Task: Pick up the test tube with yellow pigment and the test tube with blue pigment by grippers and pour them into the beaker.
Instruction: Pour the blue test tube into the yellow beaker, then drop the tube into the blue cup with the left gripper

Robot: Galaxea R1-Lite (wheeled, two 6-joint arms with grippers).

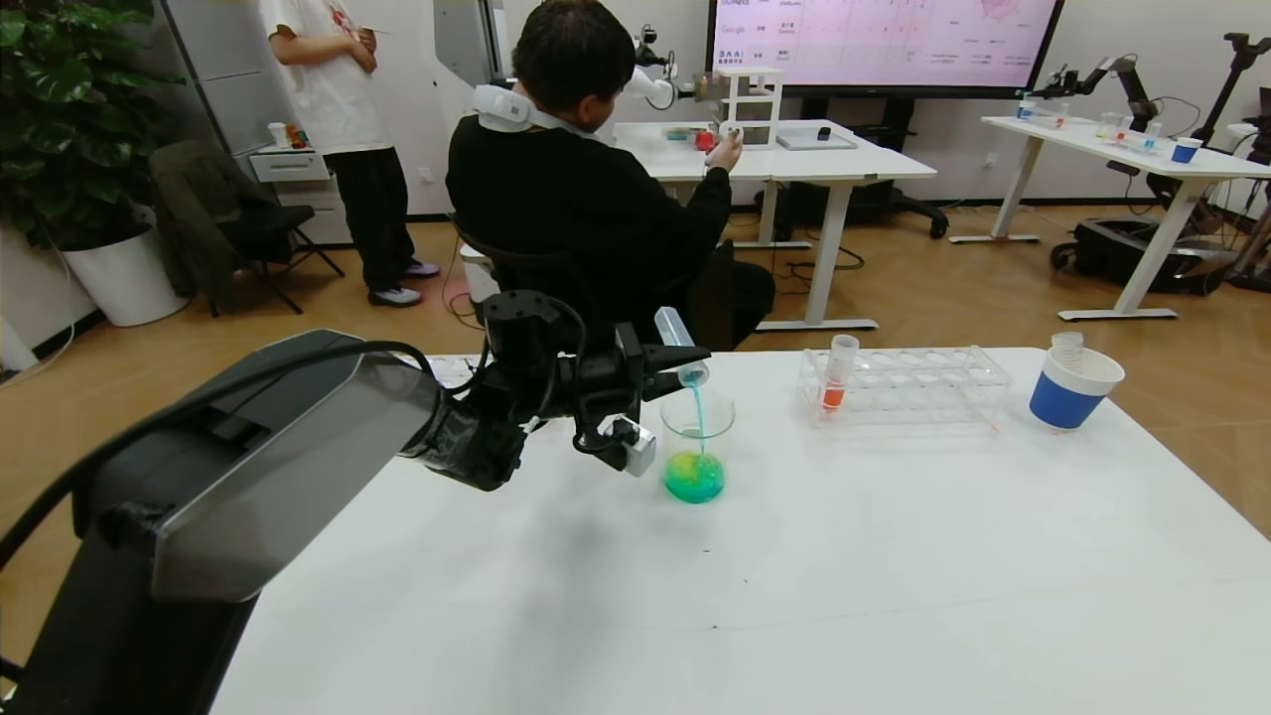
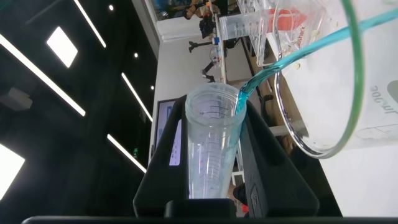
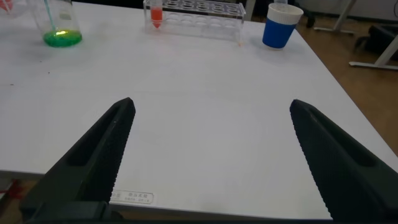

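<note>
My left gripper [image 1: 685,359] is shut on the test tube with blue pigment [image 1: 677,340], tilted mouth-down over the beaker [image 1: 697,447]. A thin cyan stream [image 1: 698,412] runs from the tube's rim into the beaker, which holds green liquid with a yellow patch. In the left wrist view the tube [image 2: 211,143] sits between the black fingers [image 2: 177,143], and the stream [image 2: 292,59] crosses the beaker's rim [image 2: 348,93]. My right gripper [image 3: 211,109] is open and empty above the white table [image 3: 205,143] near its front edge. No tube with yellow liquid shows.
A clear rack [image 1: 904,382] stands to the right of the beaker, with one orange-red-tipped tube [image 1: 837,375] in it. A blue paper cup [image 1: 1072,385] at the far right holds an empty clear tube [image 1: 1067,348]. A seated person is behind the table.
</note>
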